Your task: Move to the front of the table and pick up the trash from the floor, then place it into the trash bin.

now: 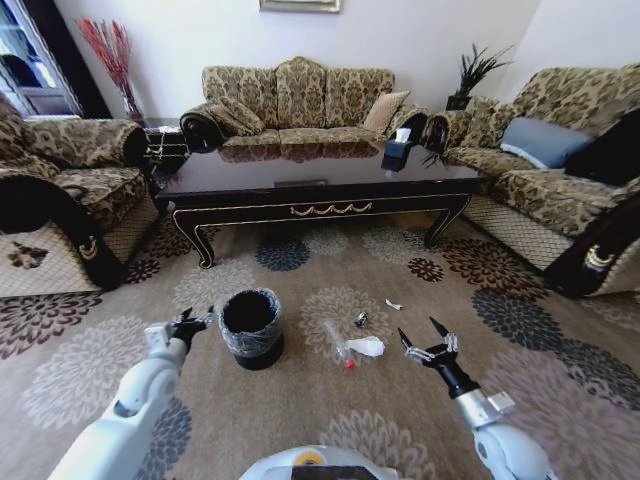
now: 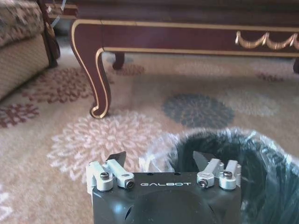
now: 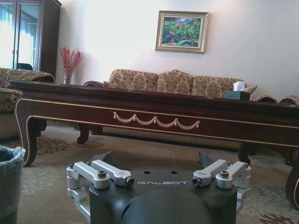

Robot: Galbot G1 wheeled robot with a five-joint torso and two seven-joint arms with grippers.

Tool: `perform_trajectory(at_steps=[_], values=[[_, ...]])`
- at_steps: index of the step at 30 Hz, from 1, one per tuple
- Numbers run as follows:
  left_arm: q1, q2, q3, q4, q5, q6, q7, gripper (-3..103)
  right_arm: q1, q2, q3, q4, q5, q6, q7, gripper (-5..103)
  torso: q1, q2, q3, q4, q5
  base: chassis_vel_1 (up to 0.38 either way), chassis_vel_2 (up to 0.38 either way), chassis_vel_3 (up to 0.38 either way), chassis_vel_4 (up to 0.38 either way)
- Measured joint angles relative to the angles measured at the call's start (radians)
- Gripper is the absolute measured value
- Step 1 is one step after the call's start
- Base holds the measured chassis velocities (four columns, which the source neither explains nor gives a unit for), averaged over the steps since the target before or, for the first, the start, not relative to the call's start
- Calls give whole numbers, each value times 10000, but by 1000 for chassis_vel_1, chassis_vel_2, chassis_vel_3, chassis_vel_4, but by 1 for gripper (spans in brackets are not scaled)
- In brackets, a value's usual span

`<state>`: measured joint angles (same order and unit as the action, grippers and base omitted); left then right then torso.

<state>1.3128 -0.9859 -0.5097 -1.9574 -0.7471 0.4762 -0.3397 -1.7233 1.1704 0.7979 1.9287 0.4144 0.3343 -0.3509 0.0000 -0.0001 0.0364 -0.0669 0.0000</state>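
Observation:
The dark glossy table (image 1: 320,190) with its gold scroll ornament stands ahead on the patterned floor (image 1: 330,420); the wrist views show it too (image 2: 187,37) (image 3: 154,114). A black trash bin (image 1: 250,326) lined with a clear bag sits in front of it (image 2: 243,177) (image 3: 8,182). Trash lies to the bin's right: a clear bottle with a red cap (image 1: 340,348), a crumpled white paper wad (image 1: 366,346), a small dark scrap (image 1: 360,320) and a white scrap (image 1: 393,304). My left gripper (image 1: 194,322) (image 2: 159,161) is open just left of the bin. My right gripper (image 1: 422,337) (image 3: 156,158) is open just right of the wad.
Patterned sofas surround the table: one behind (image 1: 300,105), one at left (image 1: 60,190), one at right (image 1: 560,170). A dark tissue box (image 1: 398,150) stands on the table. A vase of red branches (image 1: 112,60) and a plant (image 1: 470,75) stand in the corners.

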Motion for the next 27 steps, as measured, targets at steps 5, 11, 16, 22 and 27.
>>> perform_trajectory(at_steps=[5,11,16,22,27], values=[[-791,58,576,594,-447,428,-205,96,-103,108,62,40,-10,71,-98,100,0,0,0,1,-1,0,0,0,0],[-1547,221,1154,1043,-1143,923,-569,96,-135,266,-2,84,-136,77,-90,100,1,0,0,1,0,0,0,0,0],[-2185,194,1464,1519,-2301,1915,-1306,89,-159,269,48,71,-81,115,-24,100,0,0,1,3,0,0,0,0,0],[-2990,150,1801,2130,-3806,2646,-2430,74,-221,415,91,66,-79,176,42,100,1,0,0,2,2,0,0,0,0],[-3303,163,2076,2466,-3936,2669,-2467,57,-251,446,145,82,-84,188,48,100,1,0,0,2,0,0,0,0,0]])
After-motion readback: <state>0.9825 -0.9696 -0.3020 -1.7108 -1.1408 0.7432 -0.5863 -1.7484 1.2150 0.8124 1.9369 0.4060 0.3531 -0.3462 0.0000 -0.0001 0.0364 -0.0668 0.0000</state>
